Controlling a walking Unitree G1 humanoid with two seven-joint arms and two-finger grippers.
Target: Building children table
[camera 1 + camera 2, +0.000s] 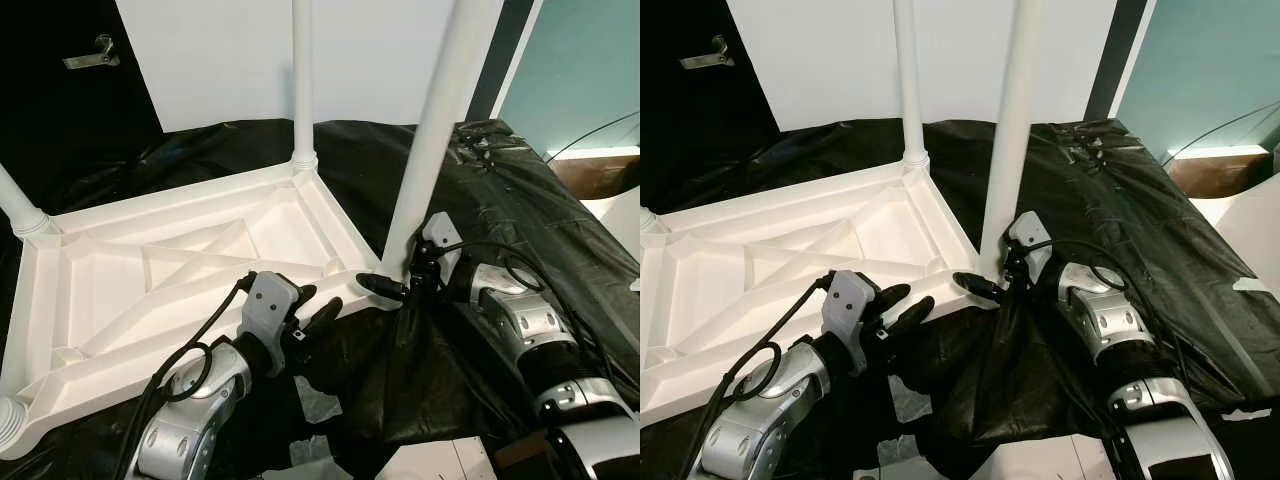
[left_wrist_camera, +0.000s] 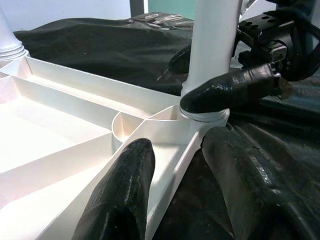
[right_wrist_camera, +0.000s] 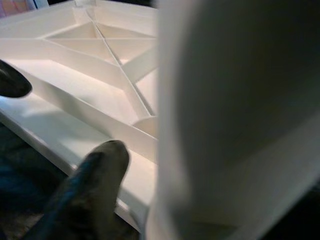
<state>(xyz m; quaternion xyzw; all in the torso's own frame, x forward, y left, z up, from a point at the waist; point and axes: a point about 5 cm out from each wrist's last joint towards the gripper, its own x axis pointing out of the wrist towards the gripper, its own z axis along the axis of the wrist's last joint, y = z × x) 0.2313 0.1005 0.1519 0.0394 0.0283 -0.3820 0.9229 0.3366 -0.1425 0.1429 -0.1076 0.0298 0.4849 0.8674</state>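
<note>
A white plastic tabletop [image 1: 120, 330] lies upside down on a black sheet, ribs facing up. White legs stand in its far corner [image 1: 302, 80] and left corner [image 1: 20, 205]. A third leg [image 1: 435, 130] stands tilted in the near right corner socket. My right gripper [image 1: 400, 282] is open around the base of this leg, one finger on each side, as the left wrist view shows with its fingers [image 2: 230, 90]. My left gripper [image 1: 314, 306] is open and straddles the tabletop's near rim [image 2: 172, 165] just left of that corner, one finger inside, one outside.
The black sheet [image 1: 520, 230] covers the whole work surface. A brown box [image 1: 600, 175] sits at the far right. Paper scraps [image 1: 315, 400] and a white box [image 1: 440, 462] lie near the front edge. A white panel [image 1: 220, 60] stands behind.
</note>
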